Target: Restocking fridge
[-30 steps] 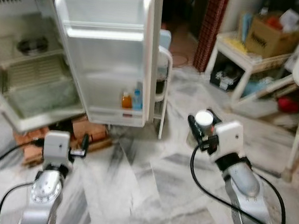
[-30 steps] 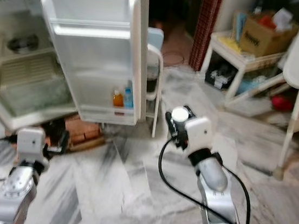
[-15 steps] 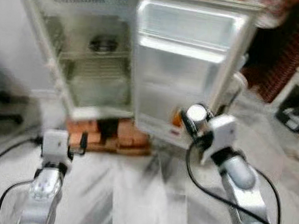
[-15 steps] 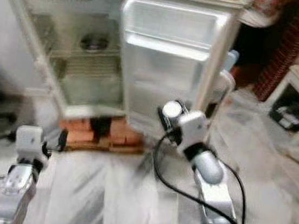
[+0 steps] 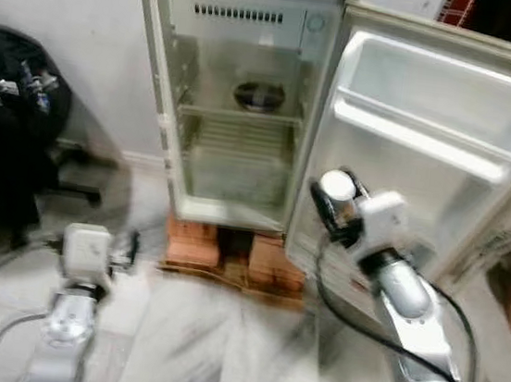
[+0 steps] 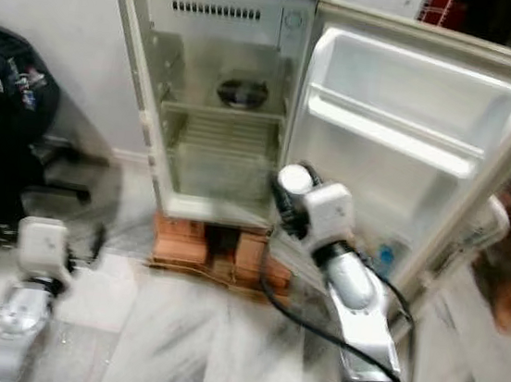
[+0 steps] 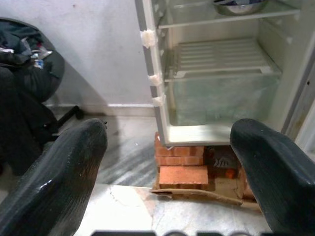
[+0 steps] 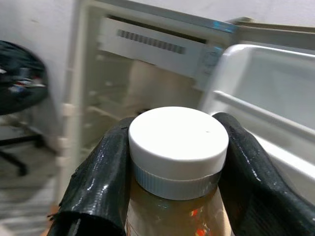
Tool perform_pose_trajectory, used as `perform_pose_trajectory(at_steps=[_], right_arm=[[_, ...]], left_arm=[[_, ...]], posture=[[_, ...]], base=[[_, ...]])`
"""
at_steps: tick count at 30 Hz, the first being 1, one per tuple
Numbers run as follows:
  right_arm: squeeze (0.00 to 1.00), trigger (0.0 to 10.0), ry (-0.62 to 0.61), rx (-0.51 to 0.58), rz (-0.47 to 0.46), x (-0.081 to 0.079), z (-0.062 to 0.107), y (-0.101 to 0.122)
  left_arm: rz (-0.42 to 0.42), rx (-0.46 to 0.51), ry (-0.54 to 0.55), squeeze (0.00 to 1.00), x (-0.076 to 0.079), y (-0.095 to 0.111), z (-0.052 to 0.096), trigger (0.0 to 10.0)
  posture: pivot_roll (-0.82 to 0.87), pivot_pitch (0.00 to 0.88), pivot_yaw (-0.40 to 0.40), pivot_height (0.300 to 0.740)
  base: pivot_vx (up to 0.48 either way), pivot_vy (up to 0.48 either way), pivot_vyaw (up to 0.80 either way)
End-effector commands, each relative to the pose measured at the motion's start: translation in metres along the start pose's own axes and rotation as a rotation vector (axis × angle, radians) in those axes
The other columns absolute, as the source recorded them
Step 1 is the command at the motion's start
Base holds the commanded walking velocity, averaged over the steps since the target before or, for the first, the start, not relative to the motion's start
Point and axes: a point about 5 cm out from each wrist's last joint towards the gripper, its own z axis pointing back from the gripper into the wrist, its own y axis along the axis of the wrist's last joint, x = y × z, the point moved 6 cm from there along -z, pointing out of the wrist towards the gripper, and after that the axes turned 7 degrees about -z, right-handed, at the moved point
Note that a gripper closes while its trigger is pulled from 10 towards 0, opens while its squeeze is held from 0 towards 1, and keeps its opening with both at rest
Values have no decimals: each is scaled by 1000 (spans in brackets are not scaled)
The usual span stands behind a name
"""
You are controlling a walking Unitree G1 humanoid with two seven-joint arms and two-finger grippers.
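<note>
A small white fridge point(image 5: 160, 95) stands open on bricks point(image 5: 195, 241), its door point(image 5: 446, 158) swung out to the right. A metal bowl point(image 5: 259, 95) sits on its upper shelf. In front of the door's lower part, my right gripper point(image 5: 336, 206) is shut on a bottle point(image 8: 178, 147) with a white cap and amber liquid, held upright. A blue bottle point(image 6: 384, 256) stands in the door's bottom rack. My left gripper point(image 7: 172, 147) is open and empty, low at the left, facing the fridge's lower compartment.
A black chair point(image 5: 7, 123) piled with clothes stands against the wall at the left. Marble floor point(image 5: 217, 354) stretches between me and the fridge. The door's shelves point(image 5: 430, 138) look bare higher up.
The camera has swung left, so the fridge now faces me head-on and nearer. My right gripper still holds the bottle. The left gripper stays low.
</note>
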Motion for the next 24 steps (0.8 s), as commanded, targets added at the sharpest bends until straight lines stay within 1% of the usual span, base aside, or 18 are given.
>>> perform_pose_trajectory(at_steps=[1,4,6,7,8,9,10,11,13,15,24], right_arm=[[0,10000,22,67,3,-9,-8,17],[0,10000,19,68,4,-9,-8,17],[0,10000,17,67,2,-9,-9,16],[0,10000,16,67,0,-9,-9,16],[0,10000,16,67,0,-9,-9,16],[0,10000,18,65,-9,-10,-9,15],[0,10000,29,61,-27,-12,-9,14],[0,10000,36,59,-39,-13,-9,14],[0,10000,96,35,-85,-24,-7,9],[0,10000,127,21,-101,-30,-6,7],[0,10000,133,11,-105,-32,-6,3]], left_arm=[[-24,-12,8,0,-9,-2,0,10000],[-26,-15,-11,0,-5,-4,1,10000],[-29,-16,-21,0,-2,-4,1,10000],[-1,1,-40,0,2,-1,2,10000],[-1,1,-40,0,2,-1,2,10000],[31,7,-59,0,7,1,2,10000],[36,10,-73,0,10,1,3,10000],[37,12,-81,0,11,2,4,10000],[24,6,-109,0,17,0,6,10000],[27,6,-114,0,19,0,7,10000],[19,8,-124,0,20,0,7,10000]], posture=[[28,0,-26,740],[29,0,-26,740],[29,0,-26,740],[29,0,-26,740],[29,0,-26,740],[31,0,-27,740],[32,0,-26,740],[32,0,-26,740],[33,0,-27,740],[33,0,-27,740],[39,0,-28,740]], base=[[465,0,0],[445,0,0],[412,-244,0],[386,-277,0],[386,-277,0],[0,0,0],[0,0,0],[0,0,0],[0,0,0],[0,0,0],[0,0,0]])
